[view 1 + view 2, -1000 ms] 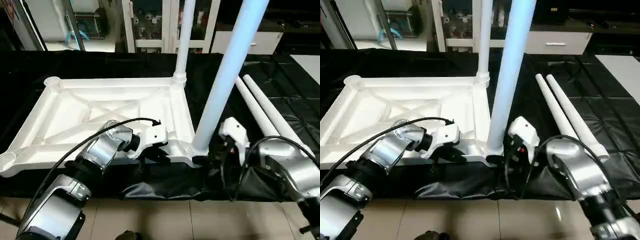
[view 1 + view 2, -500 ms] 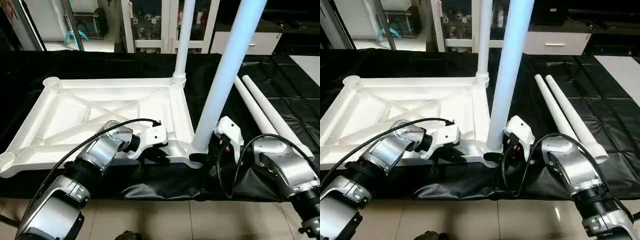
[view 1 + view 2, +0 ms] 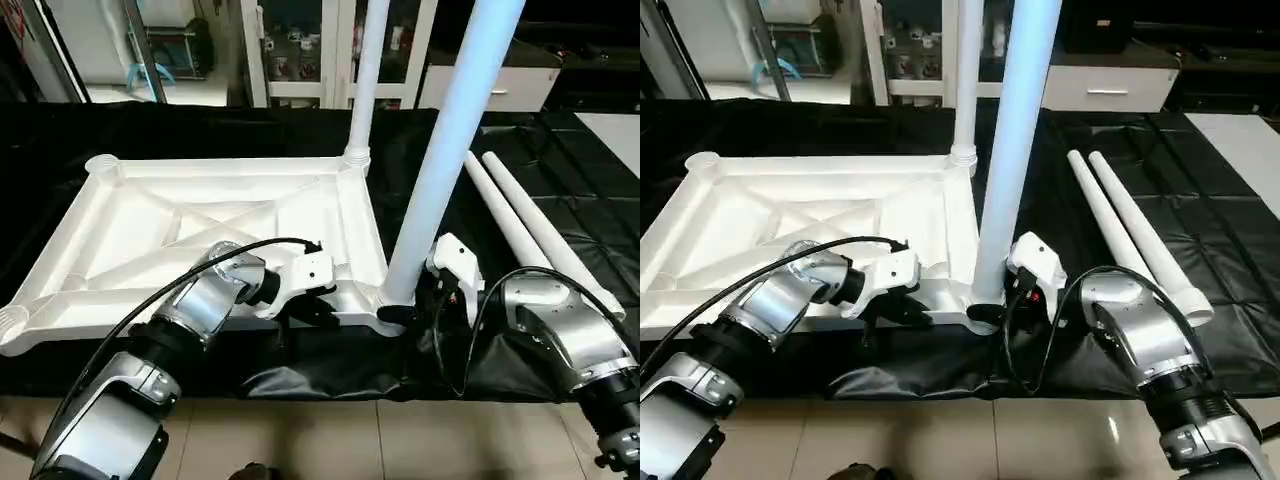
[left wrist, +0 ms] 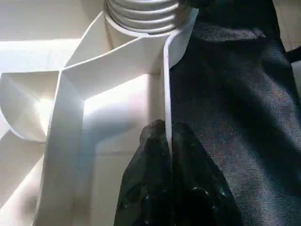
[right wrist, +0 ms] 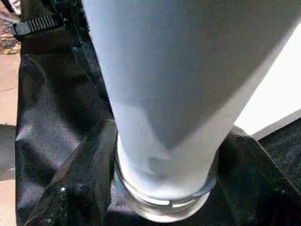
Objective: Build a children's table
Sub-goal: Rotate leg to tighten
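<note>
Tabletop (image 3: 200, 225) of white plastic lies ribbed side up on the black-draped bench (image 3: 560, 200), filling the left and centre of the head views. Two legs stand upright in its right-hand corner sockets: the far leg (image 3: 365, 70) at the upper centre, the near leg (image 3: 445, 150) rising from the lower centre to the top edge. Two loose legs (image 3: 530, 225) lie side by side on the cloth at the right, touching each other. The left gripper (image 4: 168, 141) has its jaws closed on the thin near rim of the tabletop, just beside the near leg's socket. The right gripper (image 5: 164, 155) has its black fingers (image 5: 89, 174) on either side of the near leg's base, close against it; I cannot tell if they press it.
</note>
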Robot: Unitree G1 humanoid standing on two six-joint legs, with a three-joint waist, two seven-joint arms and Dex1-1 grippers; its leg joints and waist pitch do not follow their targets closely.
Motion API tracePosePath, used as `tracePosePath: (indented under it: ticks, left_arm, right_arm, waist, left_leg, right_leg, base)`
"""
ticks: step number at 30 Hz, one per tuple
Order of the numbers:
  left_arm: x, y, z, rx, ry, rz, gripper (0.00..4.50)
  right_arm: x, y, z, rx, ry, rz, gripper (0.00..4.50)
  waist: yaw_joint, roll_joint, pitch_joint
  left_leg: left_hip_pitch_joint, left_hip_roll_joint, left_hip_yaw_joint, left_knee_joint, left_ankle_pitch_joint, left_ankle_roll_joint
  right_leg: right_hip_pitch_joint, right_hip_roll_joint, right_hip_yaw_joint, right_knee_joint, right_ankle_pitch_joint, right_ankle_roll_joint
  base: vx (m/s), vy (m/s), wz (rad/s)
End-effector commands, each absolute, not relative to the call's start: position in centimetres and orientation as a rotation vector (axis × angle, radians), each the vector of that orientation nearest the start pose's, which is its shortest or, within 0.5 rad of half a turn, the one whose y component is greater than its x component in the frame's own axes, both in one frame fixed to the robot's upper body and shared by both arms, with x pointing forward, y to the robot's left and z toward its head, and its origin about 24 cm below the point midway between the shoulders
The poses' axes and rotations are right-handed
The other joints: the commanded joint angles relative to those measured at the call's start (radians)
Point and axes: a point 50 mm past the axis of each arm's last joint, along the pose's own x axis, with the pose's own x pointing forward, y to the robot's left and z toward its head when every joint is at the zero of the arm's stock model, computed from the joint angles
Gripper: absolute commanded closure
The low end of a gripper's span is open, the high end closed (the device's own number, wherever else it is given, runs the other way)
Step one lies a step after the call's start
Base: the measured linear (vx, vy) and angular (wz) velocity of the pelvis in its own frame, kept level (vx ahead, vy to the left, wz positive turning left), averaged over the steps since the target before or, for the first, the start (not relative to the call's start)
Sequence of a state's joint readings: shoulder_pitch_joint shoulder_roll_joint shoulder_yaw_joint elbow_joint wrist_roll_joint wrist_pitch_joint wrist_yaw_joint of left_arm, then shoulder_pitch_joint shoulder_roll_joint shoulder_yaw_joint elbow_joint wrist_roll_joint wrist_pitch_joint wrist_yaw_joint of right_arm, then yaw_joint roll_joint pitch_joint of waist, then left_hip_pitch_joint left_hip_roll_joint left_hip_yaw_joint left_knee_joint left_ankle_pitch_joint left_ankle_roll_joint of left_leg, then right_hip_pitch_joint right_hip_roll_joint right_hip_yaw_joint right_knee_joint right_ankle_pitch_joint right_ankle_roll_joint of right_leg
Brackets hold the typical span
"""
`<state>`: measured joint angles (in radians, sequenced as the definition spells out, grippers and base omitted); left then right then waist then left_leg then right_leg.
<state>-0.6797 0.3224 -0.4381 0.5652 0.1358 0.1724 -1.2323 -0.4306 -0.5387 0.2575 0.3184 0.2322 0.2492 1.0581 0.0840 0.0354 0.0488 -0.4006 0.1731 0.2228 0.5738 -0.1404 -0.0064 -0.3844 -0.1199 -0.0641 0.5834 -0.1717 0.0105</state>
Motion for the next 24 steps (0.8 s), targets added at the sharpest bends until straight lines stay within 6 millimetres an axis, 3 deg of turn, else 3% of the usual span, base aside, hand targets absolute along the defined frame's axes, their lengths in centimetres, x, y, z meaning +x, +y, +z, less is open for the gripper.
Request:
tracePosePath:
  ticks: [1, 6, 7, 9, 11, 13, 14, 15, 17, 18, 19, 20, 21, 22, 23, 24]
  left_arm:
    - [31.3, 8.9, 4.4, 0.579, 0.585, -1.454, 4.5]
    - [32.4, 7.9, 4.3, 0.534, 0.56, -1.347, 4.5]
    - [32.6, 7.6, 4.4, 0.522, 0.554, -1.325, 4.5]
    - [33.1, 7.1, 4.5, 0.51, 0.537, -1.281, 4.5]
    - [34.0, 6.1, 4.9, 0.5, 0.512, -1.192, 4.5]
    - [34.5, 5.5, 5.1, 0.489, 0.501, -1.132, 4.5]
    - [35.2, 4.8, 5.5, 0.474, 0.485, -1.026, 4.5]
    - [35.6, 4.5, 5.7, 0.472, 0.477, -0.974, 4.5]
    - [35.9, 4.2, 5.8, 0.481, 0.466, -0.924, 4.5]
    - [36.0, 4.0, 5.9, 0.484, 0.459, -0.904, 4.5]
    - [36.1, 3.9, 5.9, 0.487, 0.456, -0.891, 4.5]
    - [36.1, 3.7, 5.9, 0.487, 0.45, -0.88, 4.5]
    - [36.1, 3.6, 5.9, 0.488, 0.445, -0.878, 4.5]
    - [36.1, 3.5, 5.9, 0.488, 0.441, -0.875, 4.5]
    - [36.1, 3.4, 5.9, 0.483, 0.441, -0.879, 4.5]
    - [36.1, 3.4, 5.8, 0.486, 0.442, -0.88, 4.5]
  right_arm:
    - [30.9, -17.5, 5.5, -0.237, 0.397, 0.949, 1.78]
    - [32.2, -17.0, 4.3, -0.203, 0.403, 0.726, 1.78]
    - [32.3, -16.7, 4.2, -0.197, 0.401, 0.7, 1.78]
    - [32.6, -16.1, 3.9, -0.181, 0.402, 0.647, 1.79]
    - [33.3, -15.2, 3.4, -0.147, 0.409, 0.509, 1.8]
    - [33.9, -14.7, 3.1, -0.134, 0.407, 0.41, 1.8]
    - [34.5, -14.0, 2.7, -0.105, 0.409, 0.285, 1.8]
    - [34.8, -13.6, 2.5, -0.092, 0.412, 0.217, 1.8]
    - [35.1, -13.3, 2.5, -0.071, 0.399, 0.14, 1.8]
    - [35.2, -13.2, 2.4, -0.055, 0.397, 0.101, 1.8]
    - [35.4, -13.0, 2.5, -0.041, 0.388, 0.066, 1.8]
    - [35.5, -12.7, 2.6, -0.029, 0.378, 0.057, 1.8]
    - [35.6, -12.5, 2.7, -0.026, 0.37, 0.053, 1.8]
    - [35.6, -12.3, 2.8, -0.025, 0.363, 0.053, 1.8]
    - [35.7, -12.0, 3.0, -0.029, 0.343, 0.061, 1.8]
    - [35.9, -11.5, 3.2, -0.023, 0.328, 0.07, 1.8]
  waist:
    - [-0.01, -0.011, -0.067]
    - [-0.046, -0.017, -0.06]
    - [-0.046, -0.017, -0.06]
    - [-0.062, -0.015, -0.06]
    - [-0.07, -0.013, -0.059]
    - [-0.08, -0.015, -0.058]
    - [-0.087, -0.011, -0.054]
    - [-0.108, -0.006, -0.054]
    - [-0.111, 0.002, -0.052]
    - [-0.114, 0.009, -0.052]
    - [-0.113, 0.01, -0.056]
    - [-0.115, 0.002, -0.056]
    - [-0.115, 0.002, -0.056]
    - [-0.115, -0.01, -0.055]
    - [-0.117, -0.012, -0.053]
    - [-0.116, -0.006, -0.049]
  left_leg:
    - [0.041, 0.06, -0.037, -0.067, -0.362, 0.001]
    - [0.049, 0.054, -0.052, -0.075, -0.542, -0.074]
    - [0.049, 0.054, -0.052, -0.075, -0.542, -0.074]
    - [0.048, 0.053, -0.06, -0.078, -0.589, -0.083]
    - [0.053, 0.05, -0.064, -0.078, -0.627, -0.096]
    - [0.05, 0.047, -0.073, -0.078, -0.662, -0.101]
    - [0.056, 0.046, -0.076, -0.077, -0.7, -0.106]
    - [0.066, 0.042, -0.087, -0.078, -0.775, -0.117]
    - [0.063, 0.048, -0.089, -0.094, -0.815, -0.116]
    - [0.052, 0.058, -0.089, -0.12, -0.858, -0.124]
    - [0.05, 0.061, -0.08, -0.132, -0.865, -0.129]
    - [0.062, 0.051, -0.068, -0.119, -0.849, -0.124]
    - [0.062, 0.051, -0.068, -0.119, -0.849, -0.124]
    - [0.082, 0.032, -0.067, -0.068, -0.768, -0.087]
    - [0.079, 0.03, -0.07, -0.061, -0.742, -0.072]
    - [0.069, 0.032, -0.073, -0.063, -0.714, -0.057]
  right_leg:
    - [0.014, -0.04, 0.035, -0.067, -0.28, -0.215]
    - [0.004, -0.037, 0.027, -0.084, -0.455, -0.161]
    - [0.004, -0.037, 0.027, -0.084, -0.455, -0.161]
    - [0.004, -0.038, 0.021, -0.092, -0.502, -0.136]
    - [-0.005, -0.037, 0.018, -0.097, -0.525, -0.128]
    - [0.0, -0.037, 0.009, -0.102, -0.556, -0.108]
    - [-0.009, -0.037, 0.004, -0.109, -0.578, -0.099]
    - [-0.009, -0.027, -0.018, -0.118, -0.581, -0.084]
    - [0.003, -0.02, -0.026, -0.113, -0.531, -0.084]
    - [0.021, -0.012, -0.03, -0.087, -0.448, -0.099]
    - [0.027, -0.012, -0.027, -0.07, -0.381, -0.115]
    - [0.007, -0.021, -0.022, -0.089, -0.411, -0.126]
    - [0.007, -0.021, -0.022, -0.089, -0.411, -0.126]
    - [-0.014, -0.054, -0.026, -0.139, -0.559, -0.104]
    - [-0.011, -0.058, -0.033, -0.15, -0.595, -0.087]
    - [-0.002, -0.055, -0.043, -0.156, -0.63, -0.058]
  base:
    - [0.0, 0.0, 0.0]
    - [0.0, 0.0, 0.0]
    - [0.0, 0.0, 0.0]
    - [0.0, 0.0, 0.0]
    - [0.0, 0.0, 0.0]
    - [0.0, 0.0, 0.0]
    - [-0.065, 0.027, -0.09]
    - [-0.065, 0.027, -0.09]
    - [-0.032, 0.016, -0.05]
    - [0.0, 0.0, 0.0]
    - [0.0, 0.0, 0.0]
    - [0.0, 0.0, 0.0]
    - [0.0, 0.0, 0.0]
    - [0.0, 0.0, 0.0]
    - [0.0, 0.0, 0.0]
    - [0.0, 0.0, 0.0]
